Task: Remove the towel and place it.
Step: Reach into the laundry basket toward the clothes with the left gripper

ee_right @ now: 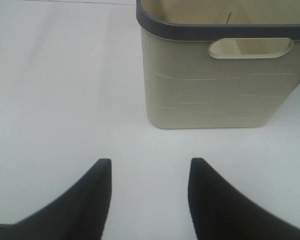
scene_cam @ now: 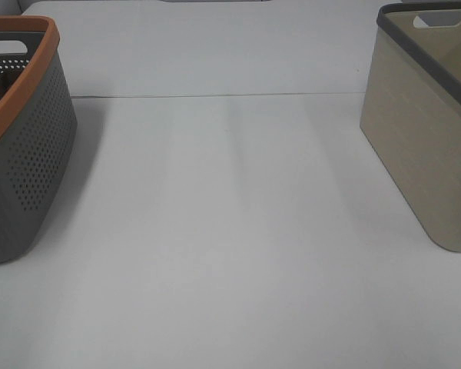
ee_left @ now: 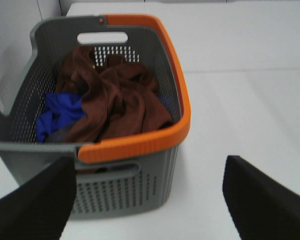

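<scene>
The dark brown towel (ee_left: 117, 102) lies crumpled inside the grey perforated basket with an orange rim (ee_left: 140, 142), seen in the left wrist view. A blue cloth (ee_left: 57, 115) lies beside it in the same basket. My left gripper (ee_left: 147, 172) is open, some way back from the basket's near wall, holding nothing. My right gripper (ee_right: 149, 167) is open and empty over the white table, a short way in front of the beige basket (ee_right: 215, 95). In the exterior high view neither gripper shows and only a bit of the towel shows inside the grey basket (scene_cam: 23, 154).
The grey basket stands at the table's left edge and the beige basket with a dark grey rim (scene_cam: 426, 146) at the right edge. The white table (scene_cam: 230, 254) stretches between them. A seam (scene_cam: 215, 96) runs across the table at the back.
</scene>
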